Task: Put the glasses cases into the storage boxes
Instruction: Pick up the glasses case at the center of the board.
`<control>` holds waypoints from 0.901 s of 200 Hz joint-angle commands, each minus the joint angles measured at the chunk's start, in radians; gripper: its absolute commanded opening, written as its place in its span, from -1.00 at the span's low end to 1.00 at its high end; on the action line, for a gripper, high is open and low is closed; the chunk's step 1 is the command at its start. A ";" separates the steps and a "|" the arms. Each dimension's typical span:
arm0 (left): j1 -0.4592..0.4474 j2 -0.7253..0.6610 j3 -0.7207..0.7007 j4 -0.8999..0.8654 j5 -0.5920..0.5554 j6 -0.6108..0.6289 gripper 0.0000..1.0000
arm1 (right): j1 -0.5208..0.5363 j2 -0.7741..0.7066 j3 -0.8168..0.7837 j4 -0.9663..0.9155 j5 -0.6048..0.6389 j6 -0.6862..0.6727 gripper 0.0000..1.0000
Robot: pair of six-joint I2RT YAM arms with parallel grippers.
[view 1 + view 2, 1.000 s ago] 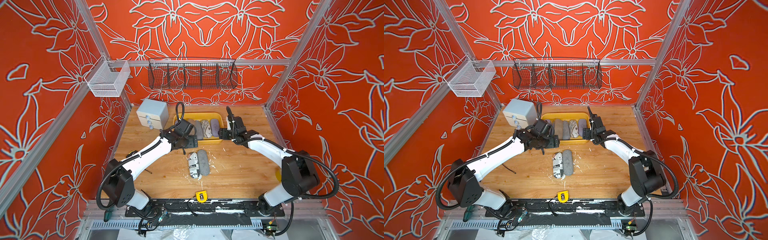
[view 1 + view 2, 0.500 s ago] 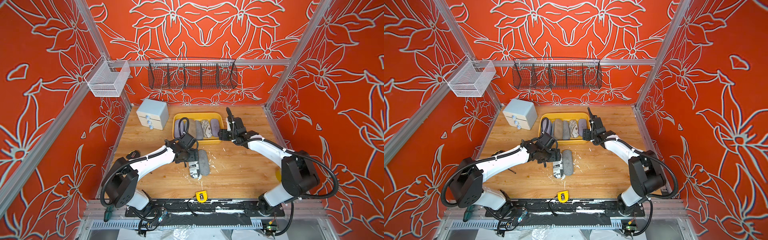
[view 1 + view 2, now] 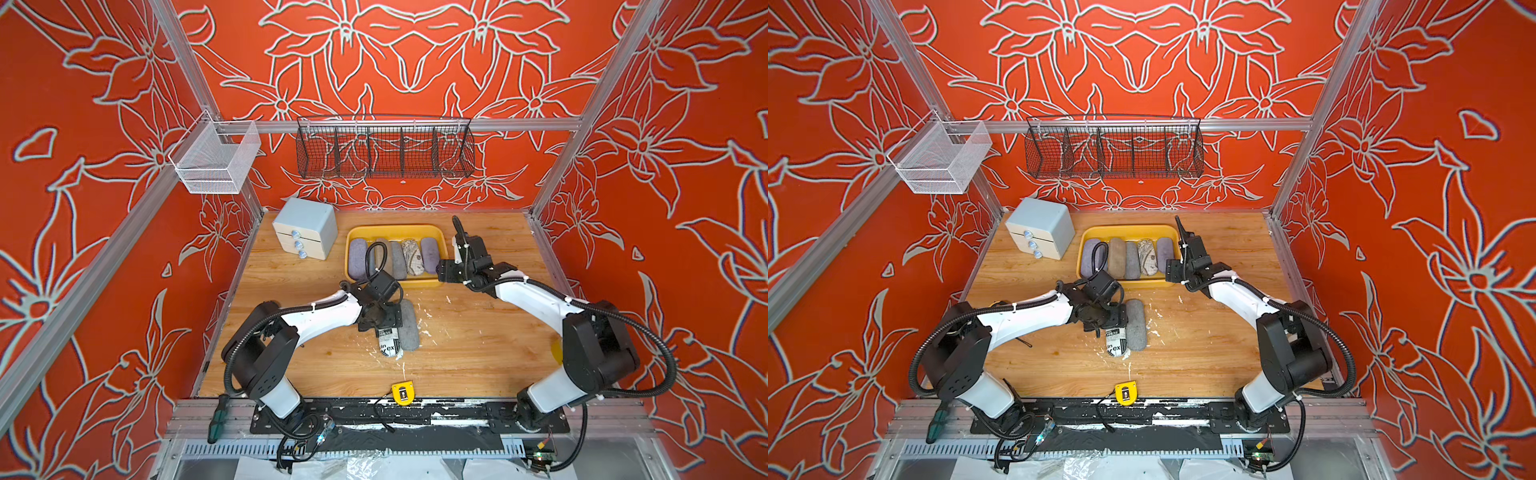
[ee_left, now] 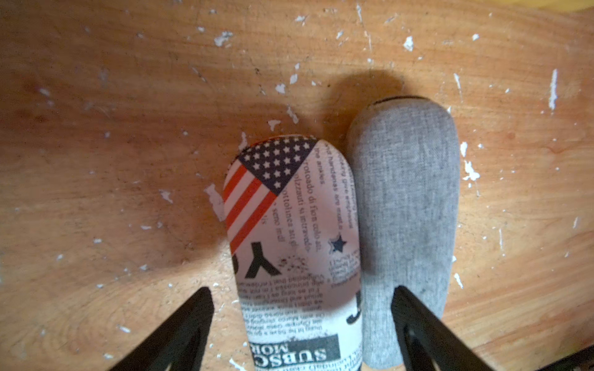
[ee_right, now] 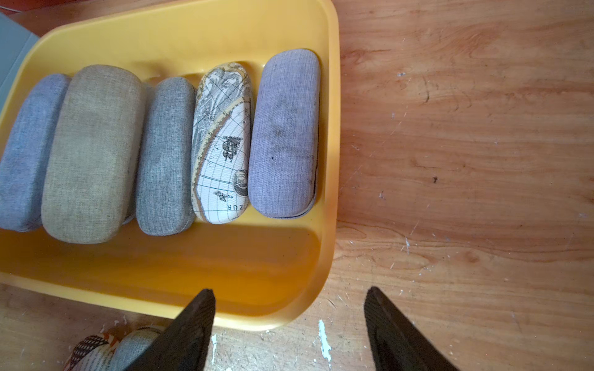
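The newsprint case lies flat on the wooden table, between the two spread fingers of the left gripper. Its long axis runs straight out from the fingers, with the flag-printed end pointing away from them. A grey case lies alongside it, touching and parallel, and reaches a little further beyond the fingertips. One finger overlaps this grey case, though I cannot tell whether it touches it. The other stands clear of the newsprint case over bare wood, so nothing is gripped. The left wrist view shows the flag and the print. In both top views the gripper covers one end of the newsprint case, leaving the other end showing. The yellow tray lies ahead of the right gripper, whose fingers are parted and empty: one finger over the tray's wall, the other over the table. The right wrist view shows five cases in a row, long axes parallel and running away from the fingers: lavender case, map-printed case, second grey case, tan case and light blue case. In a top view a black cable crosses part of that row.
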 commanded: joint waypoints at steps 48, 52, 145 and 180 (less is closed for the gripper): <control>-0.011 0.046 -0.014 0.015 0.007 -0.032 0.54 | -0.004 -0.003 -0.016 0.010 0.004 0.009 0.52; -0.011 0.047 -0.014 0.015 0.006 -0.032 0.53 | -0.004 -0.003 -0.016 0.010 0.006 0.009 0.52; -0.012 0.026 -0.047 0.003 -0.009 -0.039 0.38 | -0.004 -0.003 -0.019 0.012 0.007 0.009 0.52; -0.012 0.014 -0.057 0.001 -0.016 -0.041 0.36 | -0.004 0.005 -0.016 0.015 0.002 0.013 0.52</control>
